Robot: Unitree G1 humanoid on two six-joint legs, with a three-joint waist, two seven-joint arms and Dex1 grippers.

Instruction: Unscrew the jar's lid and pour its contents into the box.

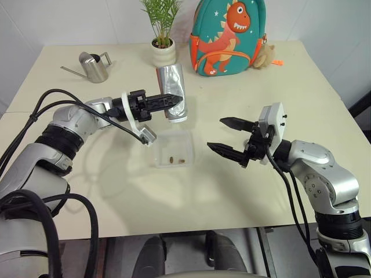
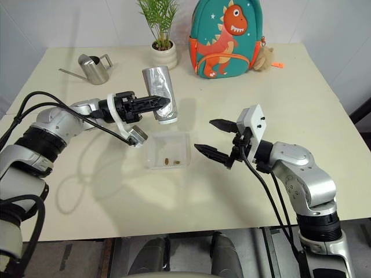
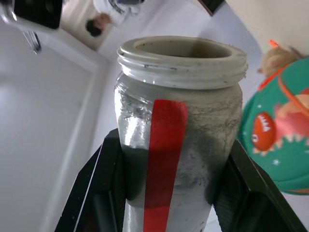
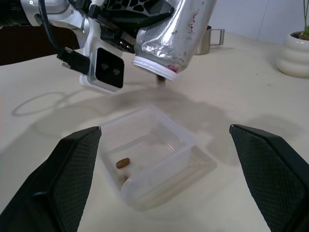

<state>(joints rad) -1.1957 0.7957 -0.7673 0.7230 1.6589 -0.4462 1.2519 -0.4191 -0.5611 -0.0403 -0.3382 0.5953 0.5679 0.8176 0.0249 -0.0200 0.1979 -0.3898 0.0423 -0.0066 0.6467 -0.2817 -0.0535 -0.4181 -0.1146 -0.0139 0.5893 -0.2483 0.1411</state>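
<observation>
Clear plastic box [image 1: 173, 148]: sits on the table [image 1: 232, 87] near the front middle, between the two arms; square, shallow, rounded corners.
Contents [image 1: 176, 158]: two small brown bits lie on the box floor, toward its near side; in the right wrist view one more bit [image 4: 161, 80] shows in the air just under the jar's mouth.
Right gripper [image 1: 227, 136]: hangs beside the box on the robot's right, apart from it, fingers spread wide with nothing between them, aimed across toward the box.
Left gripper [image 1: 171, 103]: reaches in from the robot's left above the box's far edge, its two black fingers pinching the jar by the body, one on each side.
Jar [image 1: 172, 90]: held in the air, upended and tilted; its long axis runs steeply, the open mouth pointing down and toward the robot, over the far edge of the box, the closed end up and away. The threaded rim is bare, no cap on it. A red band runs along the silvery side.
Behind, left: steel watering can [image 1: 93, 66].
Behind, middle: white ribbed plant pot [image 1: 164, 52] with a green plant.
Behind, right: teal dinosaur backpack [image 1: 227, 36], standing by the wall.
</observation>
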